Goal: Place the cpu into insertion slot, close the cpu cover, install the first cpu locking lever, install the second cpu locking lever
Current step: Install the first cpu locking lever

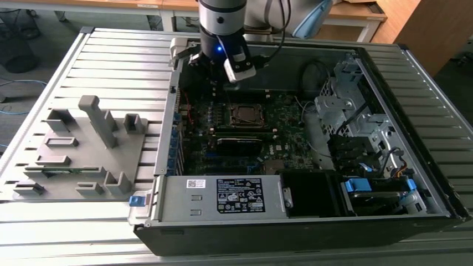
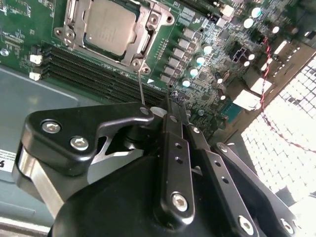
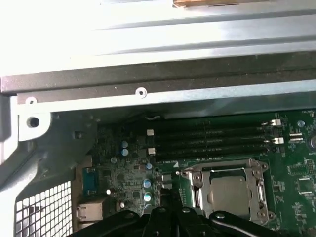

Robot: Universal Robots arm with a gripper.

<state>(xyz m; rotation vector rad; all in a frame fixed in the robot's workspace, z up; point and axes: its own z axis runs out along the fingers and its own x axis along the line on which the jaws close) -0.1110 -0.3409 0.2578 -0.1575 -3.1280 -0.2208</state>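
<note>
Logged cpu [image 2: 109,24] seated in insertion slot [image 2: 63,30] on green circuit board [image 2: 207,29] inside open computer case [image 1: 310,233] on slatted worktop [image 1: 111,55], with cpu cover [image 2: 148,34] lying flat around it. Noted hand [image 2: 170,106] poised over board just beside slot, pressed together, tips near upper end of 1 thin locking lever [image 2: 140,81] standing up from slot's corner. Couldn't confirm any pinch or contact on that lever from either wrist view.
</note>
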